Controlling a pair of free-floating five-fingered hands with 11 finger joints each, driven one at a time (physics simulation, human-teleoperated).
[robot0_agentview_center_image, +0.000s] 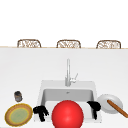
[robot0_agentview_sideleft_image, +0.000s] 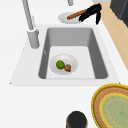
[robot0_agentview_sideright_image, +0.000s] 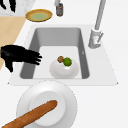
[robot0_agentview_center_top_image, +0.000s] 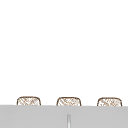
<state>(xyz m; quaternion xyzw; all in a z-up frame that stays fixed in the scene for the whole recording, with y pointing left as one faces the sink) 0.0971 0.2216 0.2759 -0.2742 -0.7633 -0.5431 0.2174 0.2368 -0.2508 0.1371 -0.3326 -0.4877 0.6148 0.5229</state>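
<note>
My left hand (robot0_agentview_center_image: 40, 110) hangs open at the sink's front left corner, fingers pointing down and holding nothing; it also appears at the far end in the right side view (robot0_agentview_sideright_image: 7, 4). My right hand (robot0_agentview_center_image: 94, 105) hovers open over the sink's front right corner, beside a white plate (robot0_agentview_center_image: 106, 105) that carries a baguette (robot0_agentview_center_image: 117, 107). In the right side view the right hand (robot0_agentview_sideright_image: 18, 55) reaches its straight fingers over the basin's edge. A white bowl (robot0_agentview_sideleft_image: 63, 70) on the sink floor holds a green lime (robot0_agentview_sideleft_image: 60, 64) and a small brown item (robot0_agentview_sideleft_image: 67, 67). A large red ball (robot0_agentview_center_image: 67, 114) sits between the hands.
The faucet (robot0_agentview_center_image: 68, 72) rises behind the sink (robot0_agentview_center_image: 42, 86). On the counter to the left lie a yellow-rimmed plate (robot0_agentview_center_image: 18, 115) and a dark jar (robot0_agentview_center_image: 18, 96). Three wicker chair backs (robot0_agentview_center_image: 68, 44) line the counter's far edge.
</note>
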